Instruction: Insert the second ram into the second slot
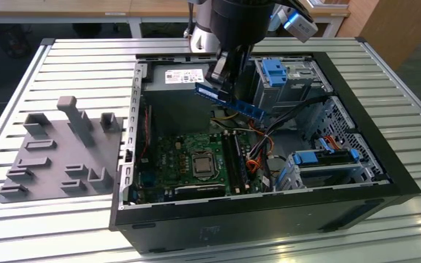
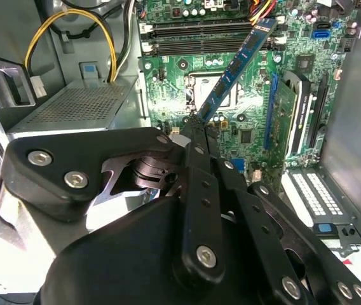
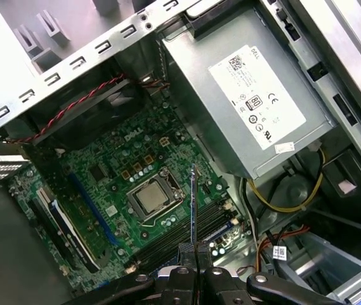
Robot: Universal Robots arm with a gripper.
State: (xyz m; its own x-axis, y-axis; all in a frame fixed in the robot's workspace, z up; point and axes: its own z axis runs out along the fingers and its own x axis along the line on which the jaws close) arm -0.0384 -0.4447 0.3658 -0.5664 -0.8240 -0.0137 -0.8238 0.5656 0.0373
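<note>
Slatted metal tabletop (image 1: 72, 66), open black computer case (image 1: 269, 219): your fingers (image 1: 223, 71) clench the thin dark-blue ram stick (image 1: 230, 99), tilted over the green motherboard (image 1: 188, 156); it could seat crooked.

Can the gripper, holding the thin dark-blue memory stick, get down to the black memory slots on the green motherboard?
Probably yes: the gripper holds the thin dark-blue stick above the open black case, and the long black slots lie uncovered below. Orange cables run close beside them, though.
</note>
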